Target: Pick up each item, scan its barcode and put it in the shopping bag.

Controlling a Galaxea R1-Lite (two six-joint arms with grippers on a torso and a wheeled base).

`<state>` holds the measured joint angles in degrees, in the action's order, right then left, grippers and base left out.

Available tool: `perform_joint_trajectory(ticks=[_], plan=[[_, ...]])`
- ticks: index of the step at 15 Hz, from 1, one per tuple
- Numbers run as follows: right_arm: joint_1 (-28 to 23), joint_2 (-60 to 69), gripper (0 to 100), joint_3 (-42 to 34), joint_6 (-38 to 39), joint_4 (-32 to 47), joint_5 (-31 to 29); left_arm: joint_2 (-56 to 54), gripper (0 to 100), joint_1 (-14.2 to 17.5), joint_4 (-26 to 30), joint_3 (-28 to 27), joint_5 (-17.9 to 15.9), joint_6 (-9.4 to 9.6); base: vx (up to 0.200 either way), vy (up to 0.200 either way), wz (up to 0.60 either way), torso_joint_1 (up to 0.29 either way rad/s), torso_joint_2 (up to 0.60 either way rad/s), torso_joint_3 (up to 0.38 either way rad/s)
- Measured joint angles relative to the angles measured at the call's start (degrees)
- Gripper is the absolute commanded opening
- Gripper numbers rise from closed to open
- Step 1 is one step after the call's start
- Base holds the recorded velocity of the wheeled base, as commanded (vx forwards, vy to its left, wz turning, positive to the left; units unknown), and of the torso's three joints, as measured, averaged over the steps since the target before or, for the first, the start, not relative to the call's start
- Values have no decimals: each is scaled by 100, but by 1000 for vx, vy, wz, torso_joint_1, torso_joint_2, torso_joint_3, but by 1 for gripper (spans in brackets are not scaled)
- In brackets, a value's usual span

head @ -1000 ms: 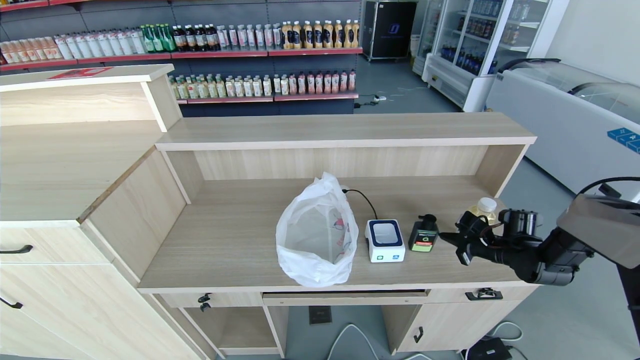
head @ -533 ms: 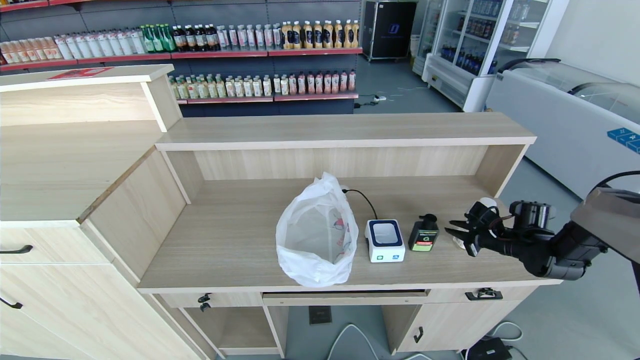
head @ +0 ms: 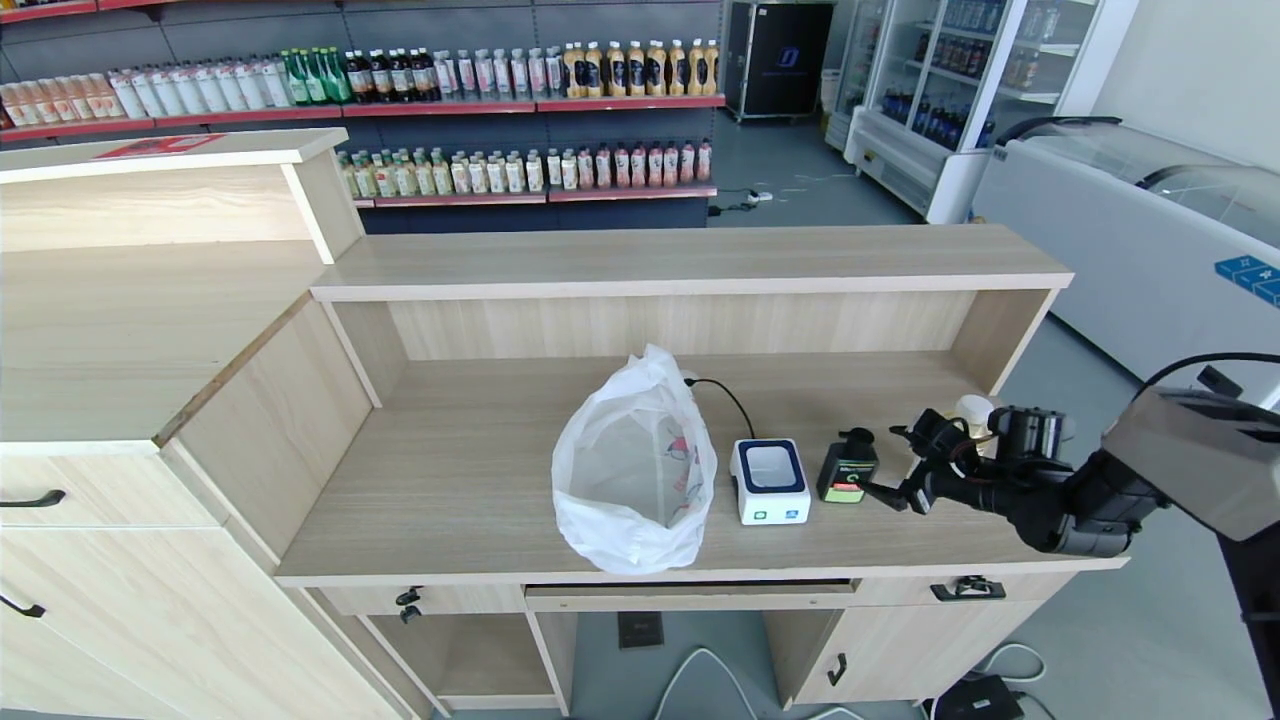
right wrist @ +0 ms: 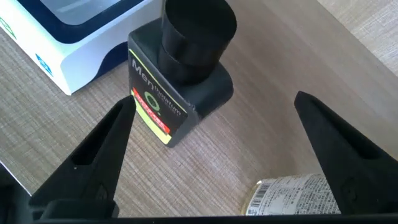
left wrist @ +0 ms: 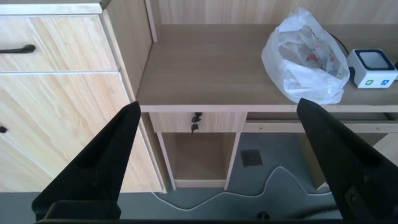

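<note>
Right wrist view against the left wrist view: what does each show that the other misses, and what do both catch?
Only the right wrist view: the squat black bottle with a black cap and green-red label, upright in front of the open right gripper, and the printed white label of another container. Only the left wrist view: the white plastic shopping bag, the pale wooden drawer fronts beside the desk, and the open left gripper. Both: the white-and-blue barcode scanner on the light wooden counter.
</note>
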<state>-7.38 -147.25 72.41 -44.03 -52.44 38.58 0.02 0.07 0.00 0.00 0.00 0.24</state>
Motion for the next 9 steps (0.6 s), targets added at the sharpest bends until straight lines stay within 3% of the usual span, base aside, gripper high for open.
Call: perform_joint_trajectory(ticks=[4,5,9], plan=[[254,-391,100,752,9,564,226,0,100,0,0,0,0,2,0,0,0,0,0,0],[291,-460,0,820,9,606,236,0,100,0,0,0,0,2,0,0,0,0,0,0],[411,-680,0,890,-68,567,244,0,100,0,0,0,0,0,0,0,0,0,0,0]])
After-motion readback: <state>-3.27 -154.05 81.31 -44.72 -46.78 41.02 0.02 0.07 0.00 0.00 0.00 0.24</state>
